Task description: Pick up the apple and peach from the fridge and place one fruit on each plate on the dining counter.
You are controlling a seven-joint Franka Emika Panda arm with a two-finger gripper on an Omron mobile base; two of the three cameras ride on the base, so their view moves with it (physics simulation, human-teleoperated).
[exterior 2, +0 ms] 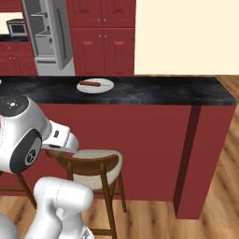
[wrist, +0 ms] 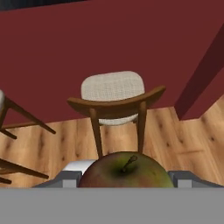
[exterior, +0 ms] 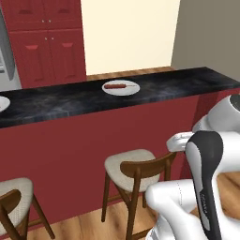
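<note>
Gripper (wrist: 124,183) is closed on the apple (wrist: 124,171), held low in front of a stool (wrist: 114,98) on the near side of the dining counter (exterior: 154,89); the fruit is not yet over the top. The plate (exterior: 121,87) ahead carries a thin reddish object, not a fruit. A second plate (exterior: 2,103) sits at far left; the peach is likely still to fetch from the fridge (exterior 2: 49,37).

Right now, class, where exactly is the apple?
In the hand view the apple sits at the bottom centre, held between the gripper fingers, low in front of a cushioned stool beside the dining counter.
</note>
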